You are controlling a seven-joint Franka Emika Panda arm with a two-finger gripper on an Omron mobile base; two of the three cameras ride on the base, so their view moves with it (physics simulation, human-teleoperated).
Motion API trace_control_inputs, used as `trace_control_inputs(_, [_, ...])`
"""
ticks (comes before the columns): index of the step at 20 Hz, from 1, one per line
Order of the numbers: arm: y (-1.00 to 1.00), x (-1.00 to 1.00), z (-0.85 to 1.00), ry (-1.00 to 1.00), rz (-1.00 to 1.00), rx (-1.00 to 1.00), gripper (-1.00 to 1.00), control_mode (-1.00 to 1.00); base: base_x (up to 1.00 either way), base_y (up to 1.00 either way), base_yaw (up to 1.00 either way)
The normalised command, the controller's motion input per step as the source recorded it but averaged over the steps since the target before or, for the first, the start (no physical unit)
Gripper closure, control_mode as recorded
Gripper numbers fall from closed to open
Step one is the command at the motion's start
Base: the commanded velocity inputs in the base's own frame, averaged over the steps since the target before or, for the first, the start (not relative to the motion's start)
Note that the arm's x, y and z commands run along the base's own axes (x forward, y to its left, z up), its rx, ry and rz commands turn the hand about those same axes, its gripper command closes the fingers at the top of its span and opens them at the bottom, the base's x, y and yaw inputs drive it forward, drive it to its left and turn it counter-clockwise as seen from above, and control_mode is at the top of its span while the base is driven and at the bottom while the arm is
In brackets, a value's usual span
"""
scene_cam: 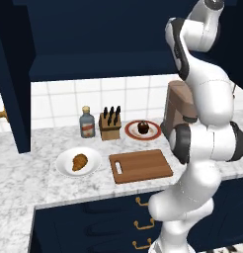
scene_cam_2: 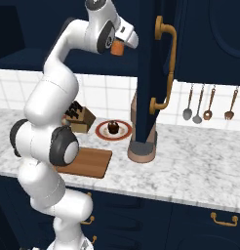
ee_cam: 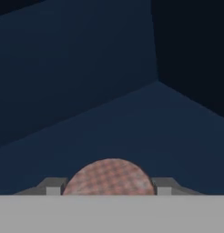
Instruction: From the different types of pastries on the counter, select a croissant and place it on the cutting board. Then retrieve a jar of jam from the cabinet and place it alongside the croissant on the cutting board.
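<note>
The marble counter [scene_cam: 24, 163] runs across the left base view, with white tiles behind it and dark blue drawers with brass handles below. Above it is the dark blue upper cabinet [scene_cam: 94, 29], and its open door [scene_cam_2: 150, 68] with a brass handle stands in the middle of the right base view. The white arm [scene_cam: 202, 123] rises from the base and bends up high, so its hand reaches to the cabinet level.

On the counter, the wooden cutting board [scene_cam: 141, 165] lies flat near the front edge, and nothing lies on it. Just left of the board there is a white plate [scene_cam: 78, 161] with the croissant [scene_cam: 79, 162] on it, so the croissant is not on the board. Behind the board, near the wall, stands a knife block [scene_cam: 110, 126], and left of it a bottle [scene_cam: 87, 123] with a red label. Right of the knife block is a red-rimmed plate [scene_cam: 142, 130] with a small dark pastry [scene_cam: 142, 127] on it. A brown coffee machine [scene_cam: 179, 106] is behind the arm. At the right, utensils [scene_cam_2: 208, 103] hang on the wall.

The gripper [ee_cam: 109, 189] is up at the cabinet, and in the hand view its two fingers stand on both sides of the jar of jam [ee_cam: 109, 177], whose checkered reddish lid is between them. They seem to pinch it, close against its sides. In the right base view the jar shows as a small orange piece under the hand, beside the door.
</note>
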Motion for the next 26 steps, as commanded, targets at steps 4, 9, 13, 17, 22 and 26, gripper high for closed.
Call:
trace_control_inputs(4, [0.27,-0.44,0.05,0.05,-0.03,0.10,1.00,-1.00,0.00,0.00,0.00])
trace_control_inputs(9, [0.18,-0.62,0.12,0.15,0.00,0.06,1.00,-1.00,0.00,0.00,0.00])
trace_control_inputs(13, [0.19,-0.80,0.14,0.05,0.01,0.00,1.00,-1.00,0.00,0.00,0.00])
trace_control_inputs(17, [0.26,-0.96,0.00,0.01,0.01,0.00,1.00,-1.00,0.00,0.00,0.00])
trace_control_inputs(22, [0.31,-0.97,0.00,0.00,0.00,0.00,1.00,-1.00,0.00,0.00,0.00])
trace_control_inputs(26, [0.29,-0.80,-0.16,0.04,0.00,0.00,1.00,-1.00,0.00,0.00,0.00])
